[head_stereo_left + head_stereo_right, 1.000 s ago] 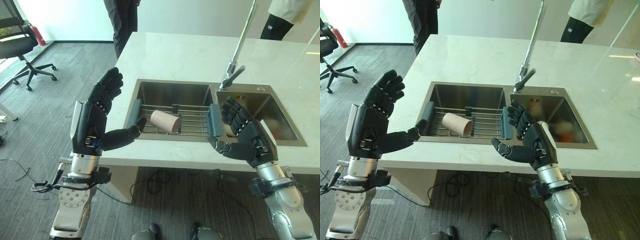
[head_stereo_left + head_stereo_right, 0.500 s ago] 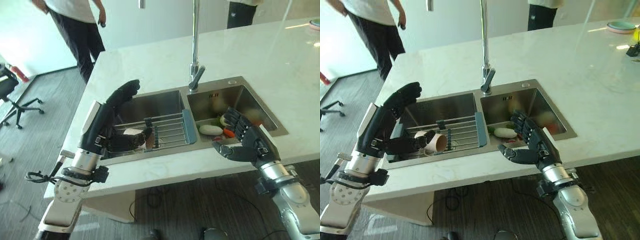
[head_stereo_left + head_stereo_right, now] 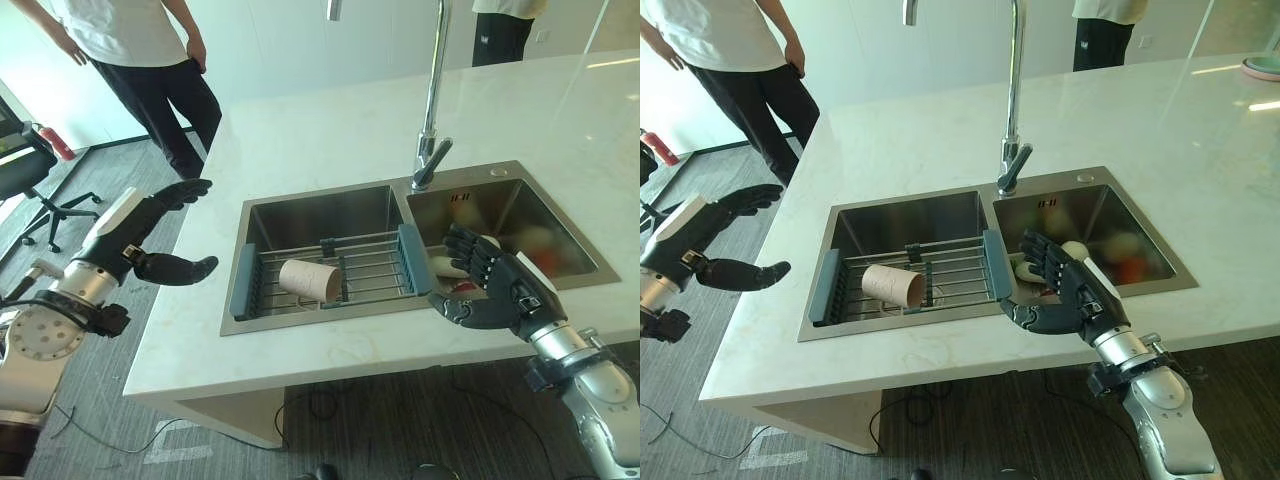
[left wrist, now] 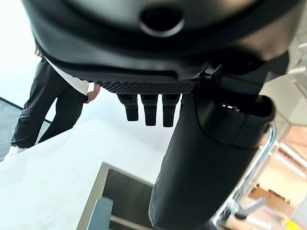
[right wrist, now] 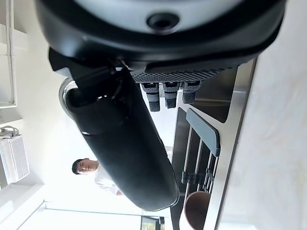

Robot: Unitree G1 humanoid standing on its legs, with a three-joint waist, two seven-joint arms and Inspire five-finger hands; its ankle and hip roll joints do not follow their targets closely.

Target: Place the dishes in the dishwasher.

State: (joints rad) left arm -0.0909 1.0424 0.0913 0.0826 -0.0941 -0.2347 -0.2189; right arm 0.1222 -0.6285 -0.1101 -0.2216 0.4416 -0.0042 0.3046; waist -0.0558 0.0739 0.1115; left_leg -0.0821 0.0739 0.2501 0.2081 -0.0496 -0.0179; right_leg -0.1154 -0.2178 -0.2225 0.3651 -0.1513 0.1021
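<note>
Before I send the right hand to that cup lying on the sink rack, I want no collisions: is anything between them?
Nothing solid blocks it. The right hand hovers open over the right basin's front edge; the cup lies on the rack in the left basin. The rack's blue end piece stands between them, low enough to pass over.

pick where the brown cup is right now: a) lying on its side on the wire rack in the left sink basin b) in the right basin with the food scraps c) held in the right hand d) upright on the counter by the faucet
a: the brown cup lies on its side on the wire rack across the left basin, and both the left hand and the right hand are open and hold nothing.
</note>
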